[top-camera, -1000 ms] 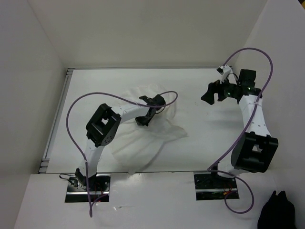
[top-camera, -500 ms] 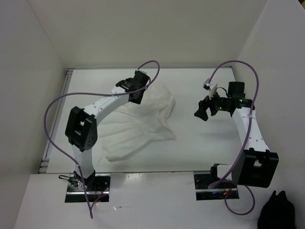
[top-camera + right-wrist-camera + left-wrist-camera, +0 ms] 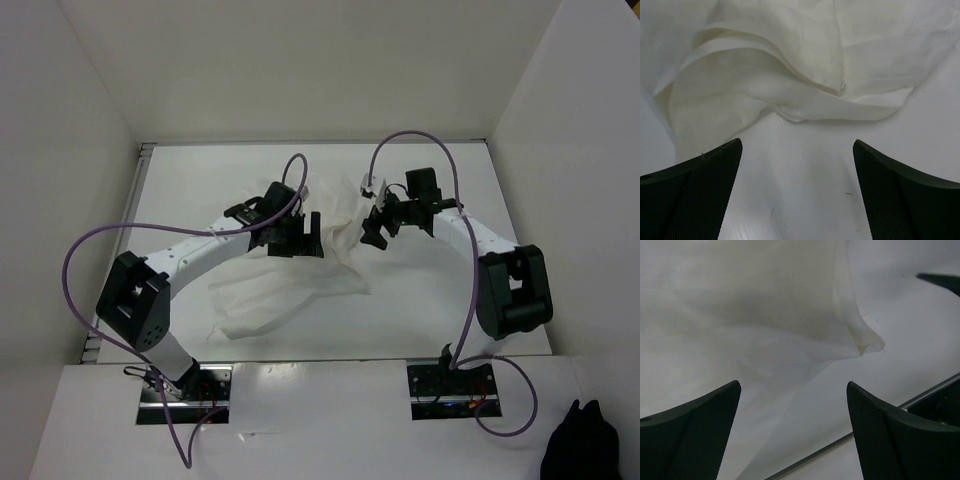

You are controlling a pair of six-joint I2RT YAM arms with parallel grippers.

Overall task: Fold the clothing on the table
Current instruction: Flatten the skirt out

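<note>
Swinging inward from where they were a second ago, both arms are now meeting over the middle of the table, and the left one is no longer clenched, its jaws now spreading wide. Nearest the bases, the clothing is lying on the table's left-centre, its near-left corner spreading toward the left arm's elbow and its right edge tapering to a point. Farther in, the left gripper is hanging over the cloth's far part, released, with nothing between its jaws; its wrist view is showing smooth fabric and a curled hem corner beyond the fingers. Just beside it, the right gripper is likewise hanging released, jaws spread and holding nothing, pointing at the bunched, folded-over far-right edge of the garment, which is sitting just ahead of its fingertips. Beyond both, bare tabletop is running to the far rail
</note>
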